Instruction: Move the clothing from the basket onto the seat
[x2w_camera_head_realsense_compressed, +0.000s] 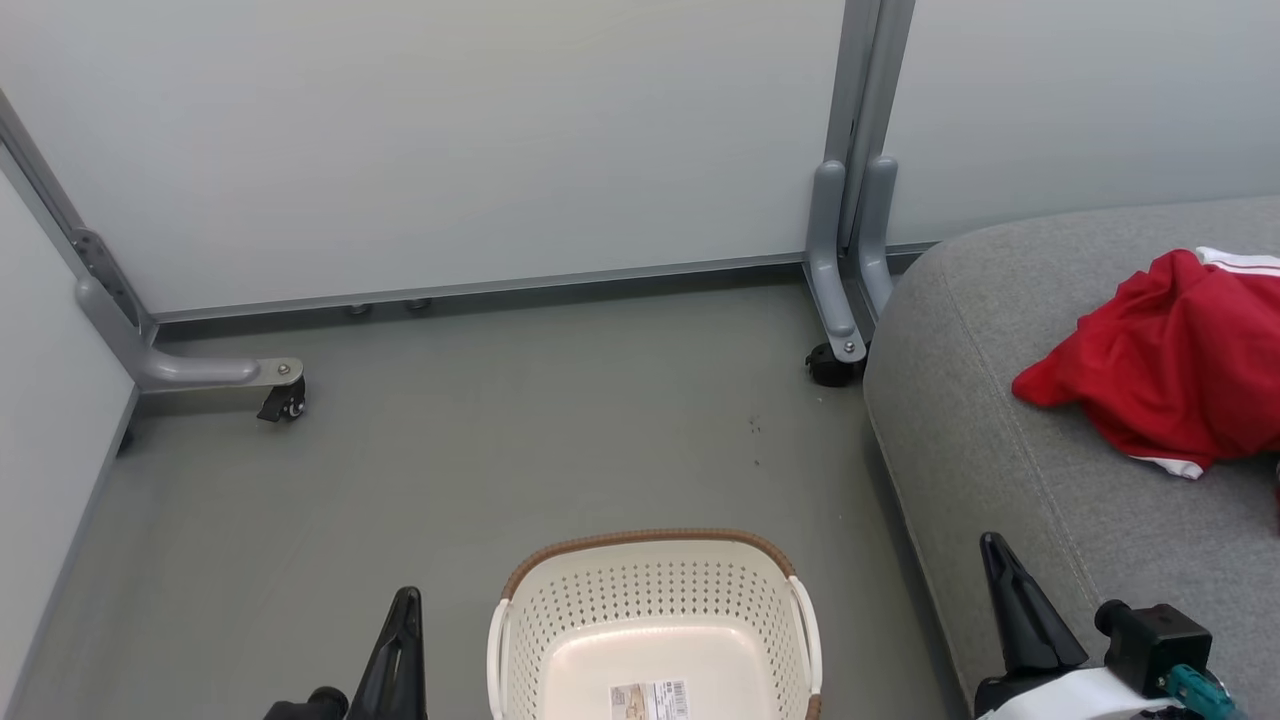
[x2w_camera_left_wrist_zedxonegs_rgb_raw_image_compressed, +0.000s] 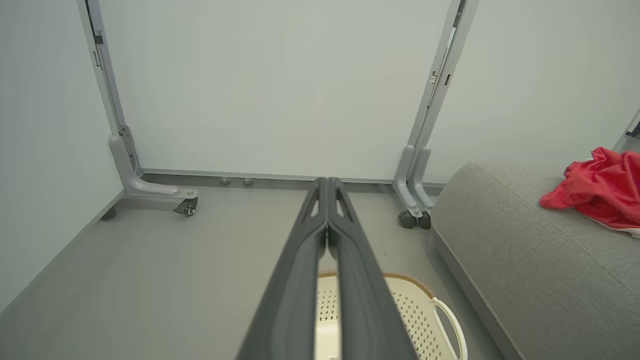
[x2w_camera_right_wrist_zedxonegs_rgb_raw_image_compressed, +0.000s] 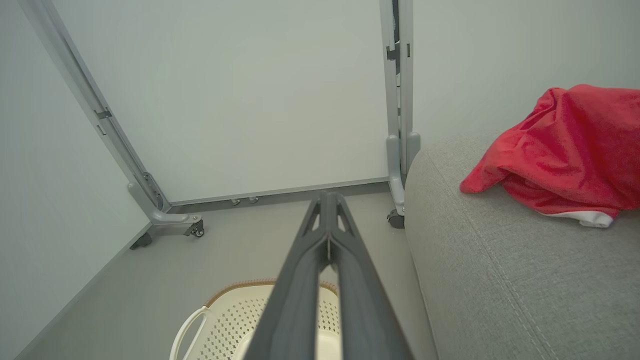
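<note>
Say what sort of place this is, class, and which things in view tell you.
Probably a staged test bay rather than a real home: pale partition panels on castered grey metal feet, a grey floor, and a grey sofa seat holding red clothing beside a laundry basket.

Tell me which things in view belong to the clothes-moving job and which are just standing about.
Job: clothing, lying on the seat; basket; left gripper and right gripper, both shut.
Standing about: panels; their grey feet with castors; floor.
</note>
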